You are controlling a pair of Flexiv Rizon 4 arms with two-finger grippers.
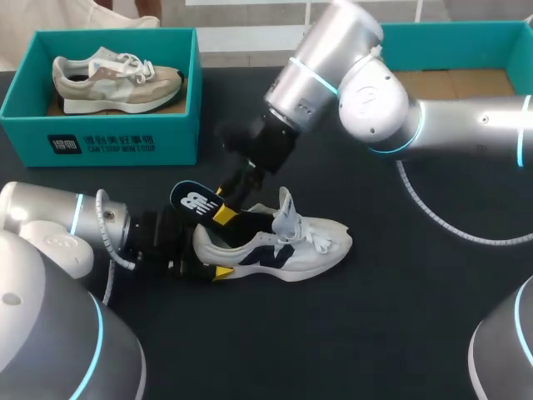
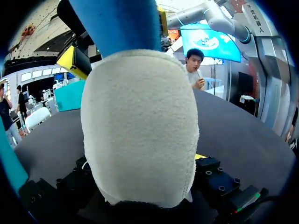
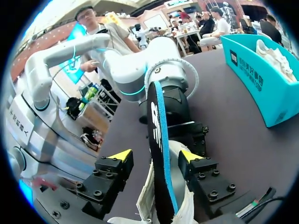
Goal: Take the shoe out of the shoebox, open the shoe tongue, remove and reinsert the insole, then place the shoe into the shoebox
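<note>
White-and-navy shoe [image 1: 283, 250] lies unboxed, lower middle of the frame, long axis left-right, toe right. Its insole [image 1: 190, 200] juts halfway from the heel: coming out or going back, I cannot tell. Here the left gripper [image 1: 218, 250] clamps the heel; the right gripper [image 1: 237, 187] straddles the insole, fingers wide. Boxing remains.

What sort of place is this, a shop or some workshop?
Probably a robot demonstration bench for shoe handling, not a shop. The left arm and right arm meet over a dark table, a teal shoebox holds a beige shoe, and a white and navy shoe lies with its insole sticking out.
</note>
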